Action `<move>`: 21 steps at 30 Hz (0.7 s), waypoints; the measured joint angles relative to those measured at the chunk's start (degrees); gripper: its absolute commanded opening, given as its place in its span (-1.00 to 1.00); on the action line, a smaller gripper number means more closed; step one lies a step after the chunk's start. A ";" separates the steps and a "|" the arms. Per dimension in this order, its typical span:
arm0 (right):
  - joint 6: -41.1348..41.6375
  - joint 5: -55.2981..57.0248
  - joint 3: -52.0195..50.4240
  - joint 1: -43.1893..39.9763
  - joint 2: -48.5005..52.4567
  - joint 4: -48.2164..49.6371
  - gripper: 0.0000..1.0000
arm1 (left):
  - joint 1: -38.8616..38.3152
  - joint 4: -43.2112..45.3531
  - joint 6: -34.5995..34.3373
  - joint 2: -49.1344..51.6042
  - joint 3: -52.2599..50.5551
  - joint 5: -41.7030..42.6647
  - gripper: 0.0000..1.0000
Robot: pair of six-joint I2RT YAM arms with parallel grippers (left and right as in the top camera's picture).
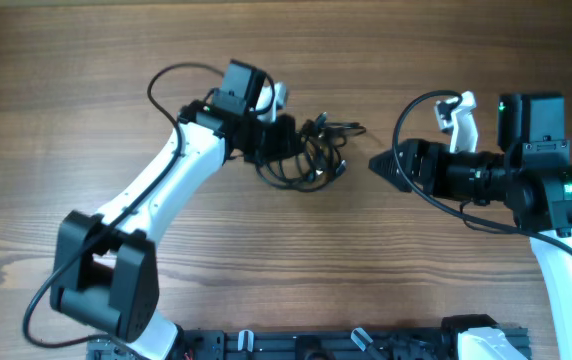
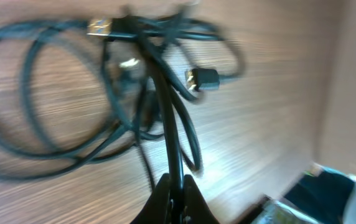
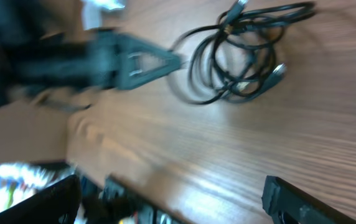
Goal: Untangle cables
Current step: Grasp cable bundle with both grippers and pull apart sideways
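Note:
The cables (image 1: 311,160) lie as one knotted black coil on the wooden table, between the two arms. In the left wrist view the coil (image 2: 60,130) spreads in loops, with a USB plug (image 2: 203,79) and a gold-tipped plug (image 2: 97,26) showing. My left gripper (image 1: 268,150) is at the coil's left edge, shut on one cable strand (image 2: 177,186). My right gripper (image 1: 378,163) is just right of the coil, apart from it, open and empty (image 3: 168,186). The right wrist view shows the coil (image 3: 240,68) and the left gripper (image 3: 159,61) touching it.
The arms' own thicker black wires loop above the left arm (image 1: 166,80) and beside the right arm (image 1: 406,120). The arm base rail (image 1: 316,345) runs along the table's near edge. Bare wooden tabletop (image 1: 86,120) surrounds the coil.

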 measured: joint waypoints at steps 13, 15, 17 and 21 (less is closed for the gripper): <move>2.14 5.07 0.02 6.10 5.99 7.96 0.99 | 0.02 5.51 -1.25 -17.81 3.52 7.82 -0.92; 2.86 5.81 0.02 7.67 7.74 9.14 1.00 | 0.02 9.51 -3.15 -18.71 3.52 10.16 -0.92; 4.11 8.02 0.02 8.79 10.14 9.84 0.99 | 0.02 13.03 -5.31 -20.28 3.52 11.54 -0.92; 5.16 11.56 0.02 9.31 14.67 11.10 0.99 | 0.02 18.95 -8.92 -24.85 3.52 12.85 -0.92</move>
